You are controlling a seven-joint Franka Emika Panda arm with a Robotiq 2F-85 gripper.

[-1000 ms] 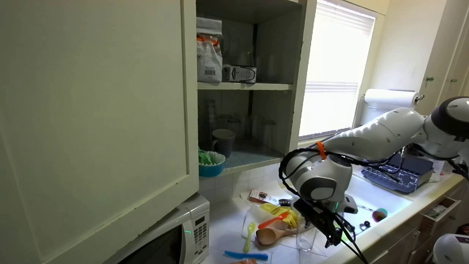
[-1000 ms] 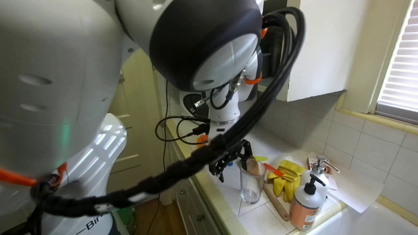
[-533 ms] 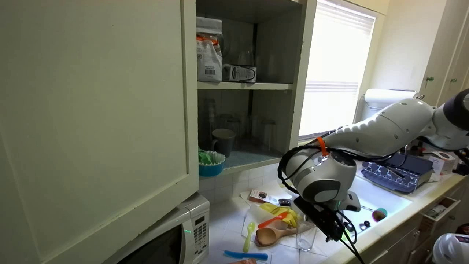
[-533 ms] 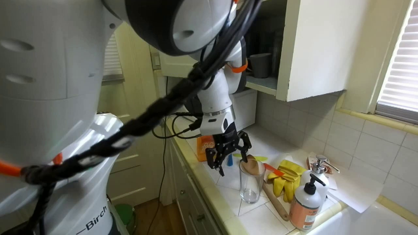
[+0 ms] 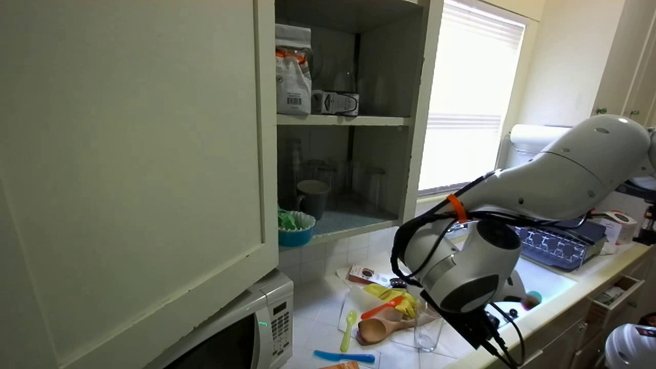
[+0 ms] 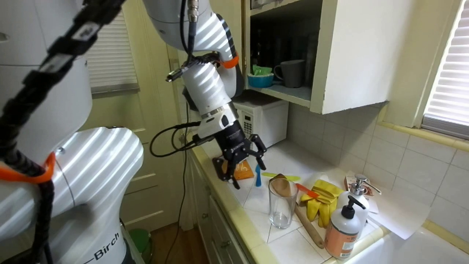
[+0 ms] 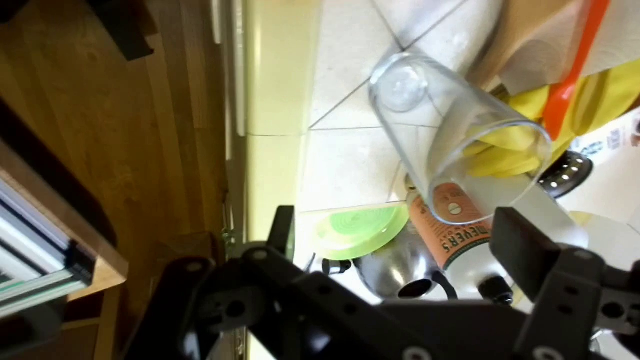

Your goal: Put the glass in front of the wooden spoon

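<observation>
The clear tall glass [image 5: 428, 330] stands upright on the tiled counter, seen also in an exterior view [image 6: 281, 209] and in the wrist view [image 7: 450, 130]. The wooden spoon [image 5: 376, 330] lies flat beside it; its handle [image 6: 309, 227] runs on the far side of the glass from the counter's front edge. Part of the spoon [image 7: 517, 40] shows blurred in the wrist view. My gripper [image 6: 250, 176] is open and empty above the counter, apart from the glass. Its spread fingers [image 7: 400, 235] show nothing held. In an exterior view the arm hides the fingers.
Yellow gloves [image 6: 324, 200], a red utensil [image 5: 382, 307] and soap bottles [image 6: 343, 229] stand or lie near the spoon. A blue utensil [image 5: 344, 356], green utensil [image 5: 348, 332] and orange packet [image 6: 243, 170] lie near the microwave [image 5: 277, 318]. An open cabinet [image 6: 293, 95] hangs above.
My gripper has moved away from the glass toward the orange packet and tilted; one finger earlier overlapped the glass's rim in view. The glass and spoon have not moved.
</observation>
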